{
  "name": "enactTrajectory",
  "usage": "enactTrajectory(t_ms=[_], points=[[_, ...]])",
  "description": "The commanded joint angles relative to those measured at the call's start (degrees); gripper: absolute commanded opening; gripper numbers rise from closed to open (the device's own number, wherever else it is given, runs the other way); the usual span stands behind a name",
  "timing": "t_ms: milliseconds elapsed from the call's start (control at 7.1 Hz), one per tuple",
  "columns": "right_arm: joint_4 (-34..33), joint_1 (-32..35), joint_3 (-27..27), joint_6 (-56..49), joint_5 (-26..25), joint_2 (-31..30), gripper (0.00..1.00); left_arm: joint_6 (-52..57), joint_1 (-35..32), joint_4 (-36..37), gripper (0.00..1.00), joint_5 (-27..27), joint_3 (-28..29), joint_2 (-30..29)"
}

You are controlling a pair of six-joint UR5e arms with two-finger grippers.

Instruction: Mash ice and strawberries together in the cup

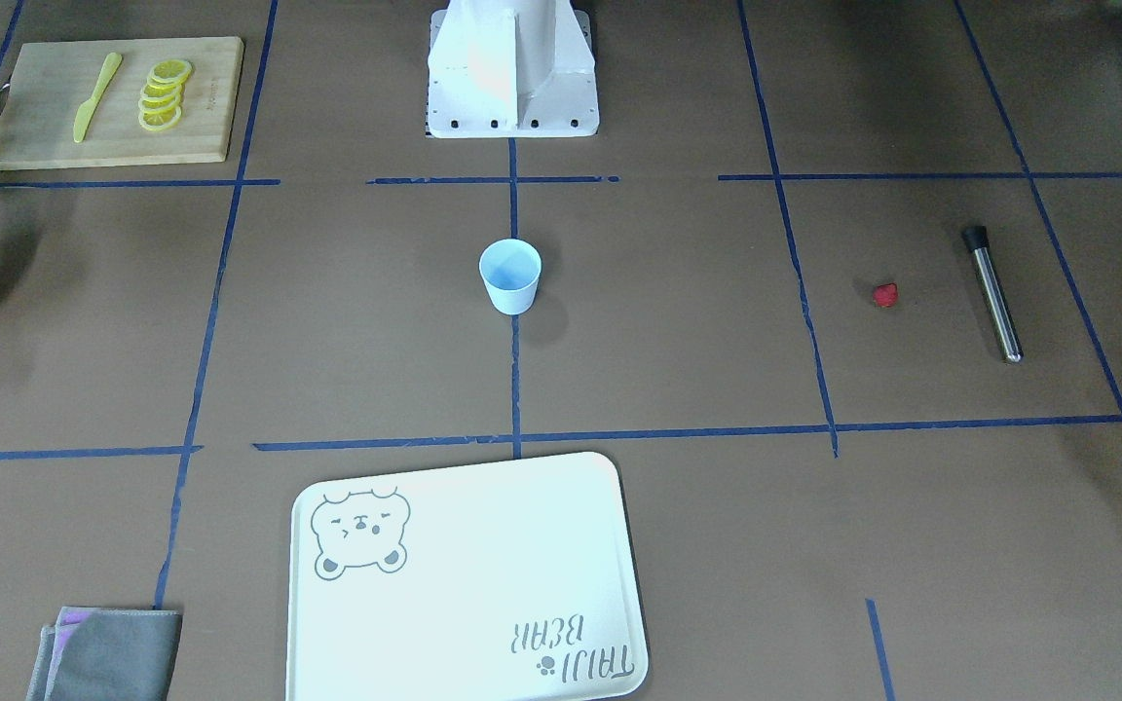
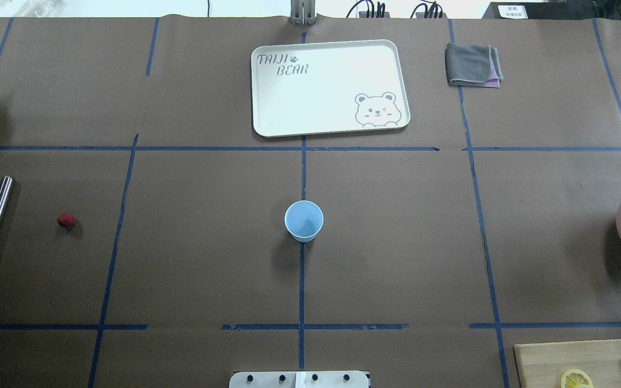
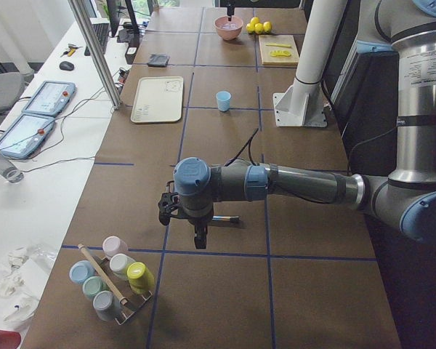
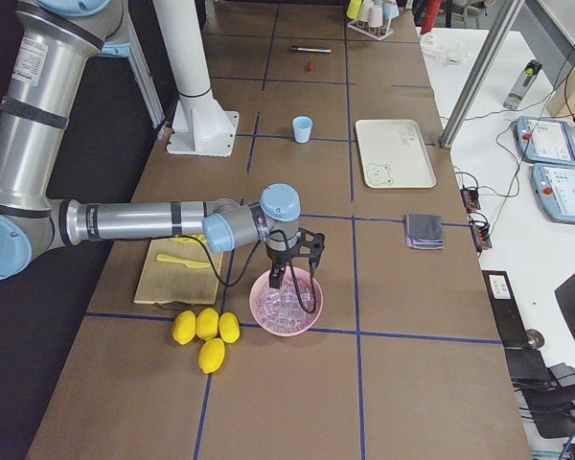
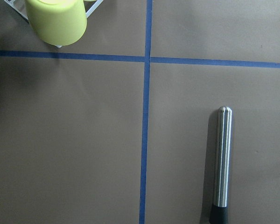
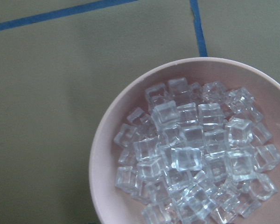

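Overhead exterior shows the small pale-blue tapered cup (image 2: 303,220), seemingly empty, mid-table. The small red strawberry (image 2: 66,220) lies far left, and clear ice cubes (image 6: 196,149) fill the round pink bowl (image 6: 102,186) far right. Nothing is loaded or mashed yet. For the left gripper (image 3: 200,242) and right gripper (image 4: 292,287), I cannot tell whether the fingers are apart or together.

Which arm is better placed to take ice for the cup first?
Right. The right gripper hangs over the pink bowl holding the ice, while the left gripper is at the table's other end, near the metal bar.
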Motion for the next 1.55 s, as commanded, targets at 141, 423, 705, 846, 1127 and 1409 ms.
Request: enactTrajectory(t_ms=[141, 423, 705, 846, 1127, 1409], points=[[7.8, -0.7, -5.8, 2.2, -0.2, -1.1, 0.91, 0.0, 0.0, -0.2, 1.0, -0.1, -0.6, -0.1], [7.7, -1.0, -6.5, 2.1, 0.0, -1.1, 0.88, 0.3, 0.0, -0.2, 1.0, -0.1, -0.6, -0.1], [7.6, -3.1, -6.6, 2.1, 0.0, -1.0, 0.85, 0.5, 0.0, -1.1, 1.0, -0.1, -0.5, 0.0], [7.6, -3.1, -6.6, 2.0, 0.0, -1.1, 0.85, 0.5, 0.0, -1.6, 1.0, -0.1, -0.1, 0.0], [7.8, -3.7, -7.6, 2.0, -0.2, -1.1, 0.78, 0.5, 0.0, -1.6, 1.0, -0.1, 0.3, 0.0], [7.7, -3.7, -8.4, 2.0, -0.5, -0.5, 0.74, 0.5, 0.0, -1.6, 1.0, -0.1, 0.3, 0.0]])
